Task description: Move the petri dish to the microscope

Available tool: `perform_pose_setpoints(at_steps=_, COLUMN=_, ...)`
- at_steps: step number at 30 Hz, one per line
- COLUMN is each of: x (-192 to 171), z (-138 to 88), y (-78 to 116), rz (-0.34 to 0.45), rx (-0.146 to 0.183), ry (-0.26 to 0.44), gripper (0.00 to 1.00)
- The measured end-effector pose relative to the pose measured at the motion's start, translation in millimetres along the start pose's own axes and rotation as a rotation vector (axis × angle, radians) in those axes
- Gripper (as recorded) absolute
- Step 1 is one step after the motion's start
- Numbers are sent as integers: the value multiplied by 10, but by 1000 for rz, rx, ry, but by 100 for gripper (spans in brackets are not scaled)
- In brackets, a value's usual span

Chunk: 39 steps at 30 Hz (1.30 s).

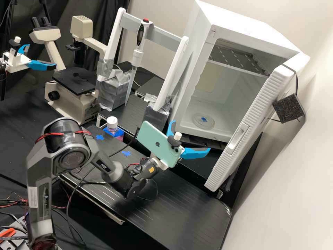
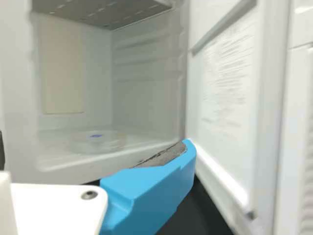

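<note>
The gripper (image 1: 191,135) stands open in front of the white incubator, its blue fingers spread and nothing between them. Inside the incubator, on its floor, lies the clear round petri dish (image 1: 209,121), a blue mark at its middle. The dish is beyond the fingertips and apart from them. From the wrist, the open gripper (image 2: 93,147) faces the incubator's inside, where the petri dish (image 2: 103,143) looks faint and blurred. At the back left of the bench stands the beige microscope (image 1: 75,80) with its black stage.
The incubator door (image 1: 248,128) hangs open at the right, close to one finger; a perforated shelf (image 1: 239,57) spans above the dish. A pipette (image 1: 137,57) on a white frame and a capped bottle (image 1: 112,125) stand between incubator and microscope. Another gripper is beside the microscope.
</note>
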Motion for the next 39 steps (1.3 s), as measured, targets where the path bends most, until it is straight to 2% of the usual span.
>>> perform_pose_setpoints(at_steps=5, x=305, z=83, y=59, rz=-11, rx=32, ry=52, gripper=100)
perform_pose_setpoints(at_steps=10, x=644, z=146, y=68, rz=-89, rx=47, ry=97, gripper=100)
perform_pose_setpoints(at_steps=16, x=965, z=237, y=66, rz=-156, rx=51, ry=75, gripper=100)
perform_pose_setpoints(at_steps=22, x=1222, z=297, y=81, rz=-193, rx=16, ry=78, gripper=100)
perform_pose_setpoints(at_steps=29, x=1346, z=296, y=127, rz=-204, rx=-31, ry=79, gripper=100)
perform_pose_setpoints(at_steps=39, x=1472, z=104, y=115, rz=-200, rx=-49, ry=138, gripper=100)
